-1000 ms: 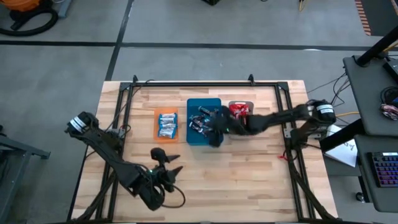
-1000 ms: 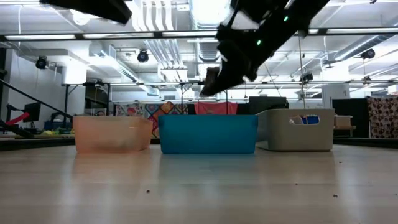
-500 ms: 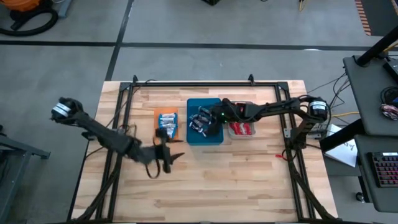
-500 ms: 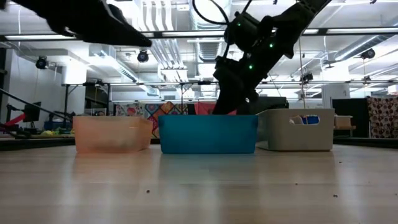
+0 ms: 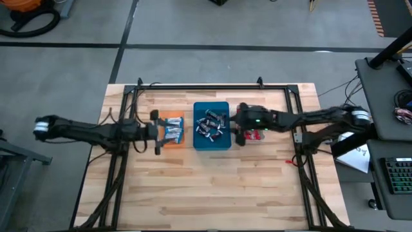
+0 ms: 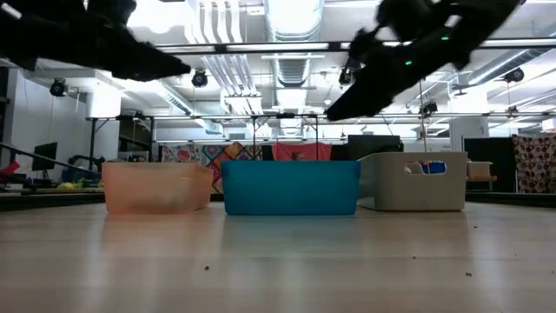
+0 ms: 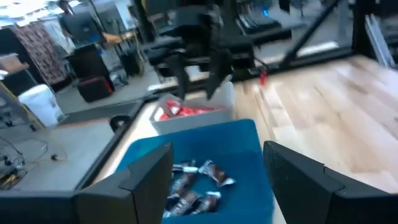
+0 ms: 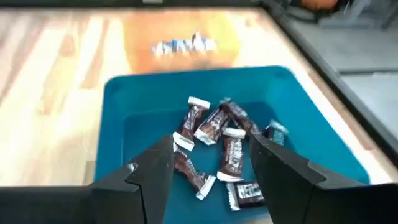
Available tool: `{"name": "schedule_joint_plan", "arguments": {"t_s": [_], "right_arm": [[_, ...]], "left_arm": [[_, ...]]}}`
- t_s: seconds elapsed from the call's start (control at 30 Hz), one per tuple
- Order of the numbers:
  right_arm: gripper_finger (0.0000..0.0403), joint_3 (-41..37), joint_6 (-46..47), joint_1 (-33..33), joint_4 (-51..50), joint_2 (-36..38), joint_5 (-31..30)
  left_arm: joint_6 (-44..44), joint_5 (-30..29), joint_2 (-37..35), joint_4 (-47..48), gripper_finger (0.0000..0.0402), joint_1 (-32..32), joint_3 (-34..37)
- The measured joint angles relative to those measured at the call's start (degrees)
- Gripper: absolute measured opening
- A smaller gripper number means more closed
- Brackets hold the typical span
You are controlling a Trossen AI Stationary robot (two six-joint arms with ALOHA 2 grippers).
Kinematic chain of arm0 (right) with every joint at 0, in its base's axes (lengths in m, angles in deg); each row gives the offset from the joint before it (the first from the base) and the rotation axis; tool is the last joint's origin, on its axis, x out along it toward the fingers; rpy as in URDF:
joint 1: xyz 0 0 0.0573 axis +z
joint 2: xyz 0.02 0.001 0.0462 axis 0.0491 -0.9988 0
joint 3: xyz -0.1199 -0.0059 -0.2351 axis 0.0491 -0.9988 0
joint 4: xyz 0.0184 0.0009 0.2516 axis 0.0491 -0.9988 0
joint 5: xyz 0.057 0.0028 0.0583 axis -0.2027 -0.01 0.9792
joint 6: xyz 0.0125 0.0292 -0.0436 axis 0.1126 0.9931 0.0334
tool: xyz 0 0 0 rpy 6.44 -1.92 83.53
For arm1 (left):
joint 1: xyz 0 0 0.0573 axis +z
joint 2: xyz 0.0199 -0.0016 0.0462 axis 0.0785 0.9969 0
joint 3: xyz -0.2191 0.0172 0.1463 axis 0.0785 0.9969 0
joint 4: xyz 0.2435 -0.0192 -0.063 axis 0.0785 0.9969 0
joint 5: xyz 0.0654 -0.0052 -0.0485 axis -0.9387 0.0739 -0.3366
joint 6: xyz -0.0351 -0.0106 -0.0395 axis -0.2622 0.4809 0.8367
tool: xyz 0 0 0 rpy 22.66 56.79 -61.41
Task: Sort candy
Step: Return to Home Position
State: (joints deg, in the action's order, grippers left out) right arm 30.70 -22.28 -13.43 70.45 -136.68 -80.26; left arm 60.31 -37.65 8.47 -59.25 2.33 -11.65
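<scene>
Three trays stand in a row at the table's middle. The orange tray [image 5: 162, 122] holds light blue-and-white candy [image 5: 172, 132]. The teal tray [image 5: 222, 142] holds dark brown candy [image 8: 217, 140]. The grey tray [image 5: 257, 107] holds red candy [image 5: 252, 134]. My left gripper [image 5: 159, 133] hovers open at the orange tray's left side, pointing toward the table's right edge. My right gripper [image 5: 237, 126] hovers open above the border of the teal and grey trays, pointing left. Nothing lies between either gripper's fingers [image 8: 149, 171].
A black metal frame [image 5: 199, 87] runs along the table's far edge and down both sides. Bare wood lies on the near half of the table [image 5: 212, 187]. Beyond the far edge is the room's floor.
My left gripper has swung from the near left of the table toward the far edge, up to the orange tray, and turned level toward the right. My right gripper has dipped into the teal tray, then risen and drawn back toward the table's right edge.
</scene>
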Motion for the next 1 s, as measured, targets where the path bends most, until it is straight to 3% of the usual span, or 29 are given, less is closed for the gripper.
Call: {"name": "schedule_joint_plan", "arguments": {"t_s": [0.2,0.37,0.63,0.87,1.0], "right_arm": [[0.0203,-10.65,-0.24,-0.15,5.12,13.82,-0.23],[0.0203,-18.28,-0.23,-0.15,5.9,23.91,-0.18],[0.0203,-30.98,-0.22,-0.13,14.07,39.27,5.6],[0.0203,-37.68,-2.41,-0.15,13.67,51.86,8.89],[0.0203,-38.83,-3.12,-0.13,9.58,59.11,9.23]], "left_arm": [[5.0,8.49,-8.18,-0.26,0.0232,9.67,4.52],[6.17,11.21,-11.76,-3.36,0.0232,11.86,6.86],[11.78,11.37,-16.7,-14.09,0.0232,11.9,15.96],[13.57,13.95,-17.4,-12.77,0.0232,11.57,16.05],[18.66,7.42,-16.86,-8.9,0.0232,11.64,16.05]]}}
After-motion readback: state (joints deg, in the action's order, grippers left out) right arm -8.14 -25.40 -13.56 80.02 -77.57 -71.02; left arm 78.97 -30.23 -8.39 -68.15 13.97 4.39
